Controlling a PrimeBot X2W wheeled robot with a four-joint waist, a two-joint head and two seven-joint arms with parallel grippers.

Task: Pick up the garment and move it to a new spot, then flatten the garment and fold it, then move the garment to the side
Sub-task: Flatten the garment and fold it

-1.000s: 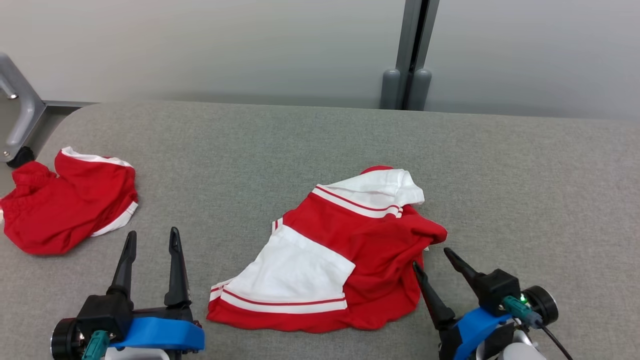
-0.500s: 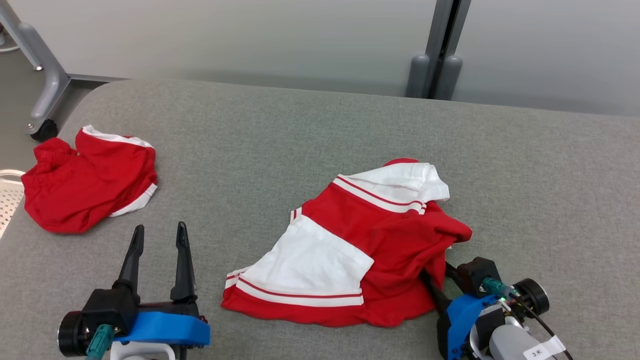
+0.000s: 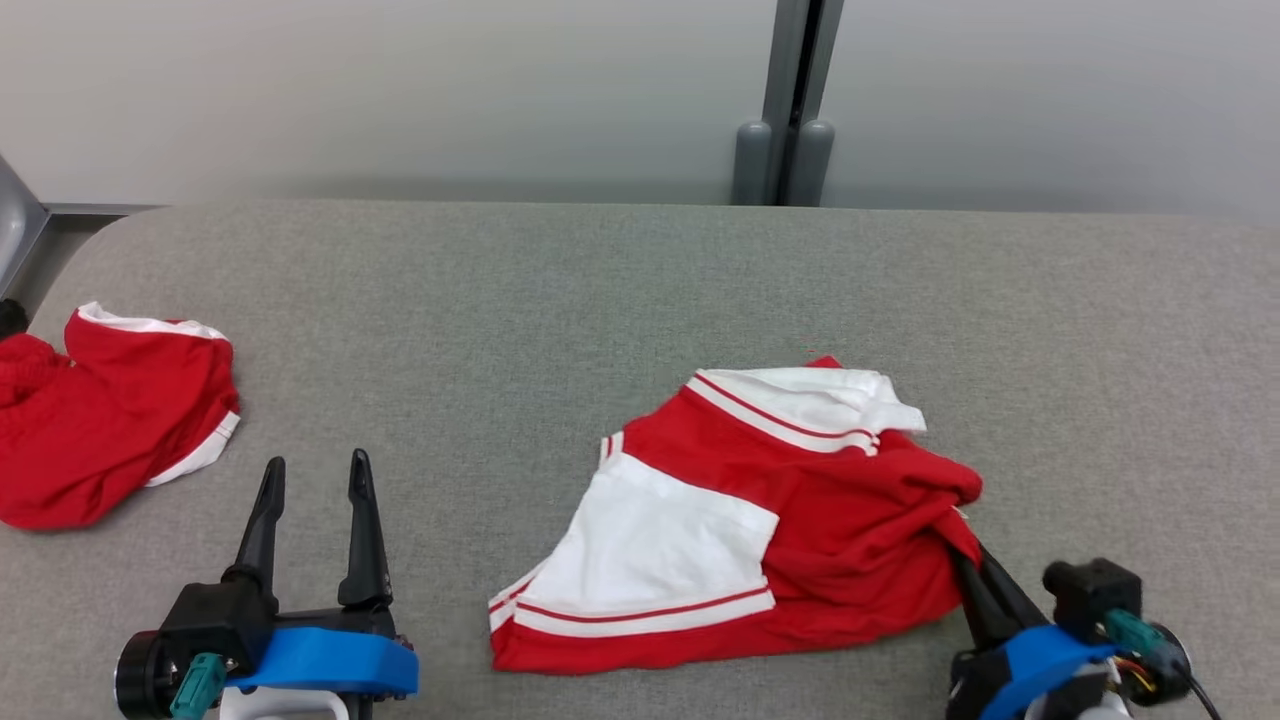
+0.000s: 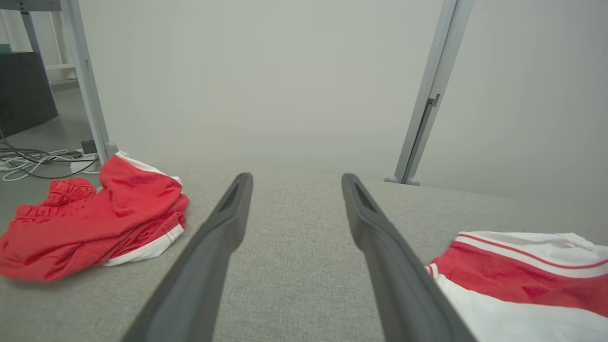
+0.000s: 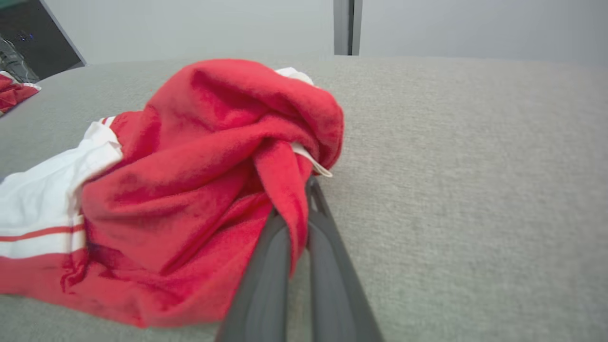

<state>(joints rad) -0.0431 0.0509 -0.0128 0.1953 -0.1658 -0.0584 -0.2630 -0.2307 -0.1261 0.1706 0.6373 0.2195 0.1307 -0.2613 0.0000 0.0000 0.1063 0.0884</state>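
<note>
Garment [image 3: 760,520], red with white panels and thin red stripes, lay crumpled on the grey padded table [image 3: 500,300], right of centre in head view. Its long axis ran on a diagonal, from the striped hem near the robot and to its left up to the white banded end farther off and to its right.

Right gripper [image 3: 968,565] sat at the garment's right-hand edge. Fingers were clenched together on a fold: right wrist view showed a tongue of red cloth running down between the two dark fingers. The bulk of the garment lay ahead and to the left of that pinch, resting on the table, not raised.

Left gripper [image 3: 315,460] hung with fingers spread and nothing in them. The garment was off to its right, near but apart. A second red piece [image 3: 110,410] lay well apart at the table's left end.

Judgement: the right arm was the nearer and already had its hold; any lift would have hung the weight leftward from that one corner.

Writing: a small white tag [image 5: 313,164] poked from the fold just beside the fingertips, no print legible. No brand or lettering could be read on cloth or grippers.
</note>
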